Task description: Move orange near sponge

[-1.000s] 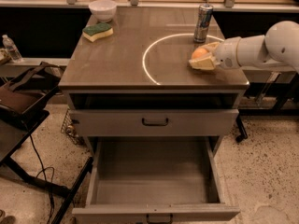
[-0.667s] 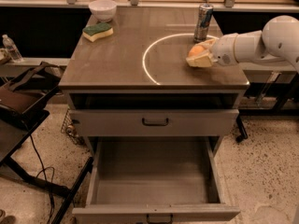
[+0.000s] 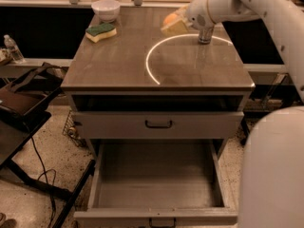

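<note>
The orange (image 3: 169, 18) is held between the pale yellow pads of my gripper (image 3: 173, 23), lifted a little above the back middle of the table top. The gripper is shut on the orange, and the white arm reaches in from the upper right. The sponge (image 3: 100, 31), dark green on top with a yellow base, lies flat at the back left of the table, well to the left of the gripper. Bare table top lies between the sponge and the orange.
A white bowl (image 3: 105, 8) stands just behind the sponge. A drink can (image 3: 205, 35) stands right of the gripper, partly hidden by the arm. A white ring is marked on the table (image 3: 118, 70). The bottom drawer (image 3: 156, 175) hangs open.
The gripper has lifted the orange and carried it left, away from the can and towards the sponge side of the table.
</note>
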Available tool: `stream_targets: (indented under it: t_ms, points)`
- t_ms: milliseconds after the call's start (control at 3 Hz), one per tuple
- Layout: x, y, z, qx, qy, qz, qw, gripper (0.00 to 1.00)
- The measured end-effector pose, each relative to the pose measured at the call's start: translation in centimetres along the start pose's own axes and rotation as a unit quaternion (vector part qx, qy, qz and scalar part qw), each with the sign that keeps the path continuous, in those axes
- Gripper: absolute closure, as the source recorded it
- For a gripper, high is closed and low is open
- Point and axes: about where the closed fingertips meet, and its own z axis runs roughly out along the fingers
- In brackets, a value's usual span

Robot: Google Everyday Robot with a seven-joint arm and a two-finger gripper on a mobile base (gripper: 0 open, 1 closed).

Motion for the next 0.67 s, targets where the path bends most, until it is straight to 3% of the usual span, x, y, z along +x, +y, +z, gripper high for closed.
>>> stream_targets:
  t_ms: [333,667]
  points:
    - [-2.6,-1.4,6.1,0.014,0.006,0.036,0.9992,1.0]
    - [-3.2,-3.1,9.5,0.044,0.001,0.073,0.9964,1.0]
